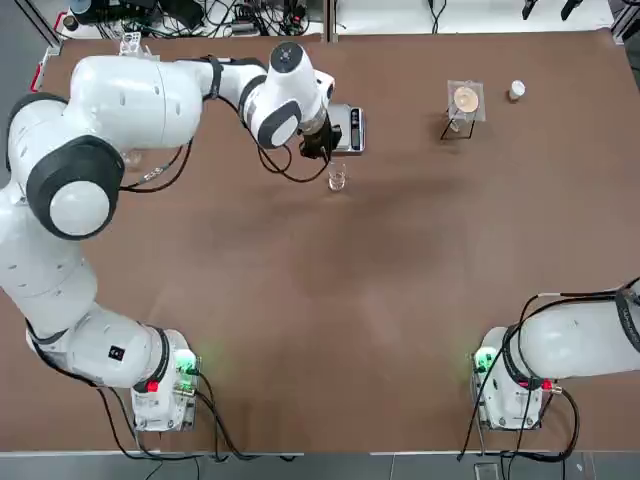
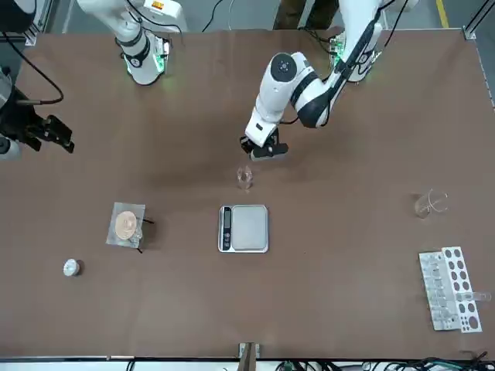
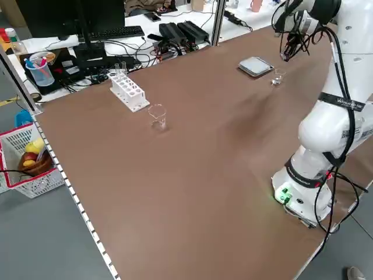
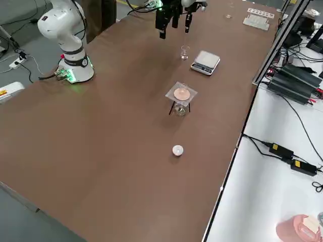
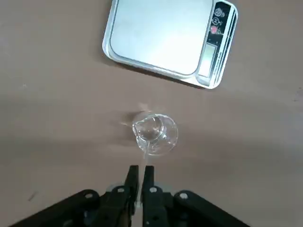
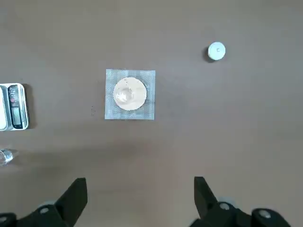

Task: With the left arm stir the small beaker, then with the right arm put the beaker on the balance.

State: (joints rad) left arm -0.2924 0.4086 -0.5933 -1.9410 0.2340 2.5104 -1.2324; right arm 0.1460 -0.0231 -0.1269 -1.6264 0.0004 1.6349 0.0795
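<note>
Top view: the left gripper hangs just above the small beaker, which stands on the worktop right beside the balance.

Left wrist view: the fingers are pinched on a thin clear rod dipping into the tiny clear glass — no readable writing.

Right wrist view: the right gripper is spread wide — empty, well away.

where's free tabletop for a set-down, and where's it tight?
Free: the wide brown middle between the arm bases and the small beaker, and the strip between the balance and the mesh stand. Tight: around the beaker, where the left gripper hangs above it holding a glass rod.
</note>
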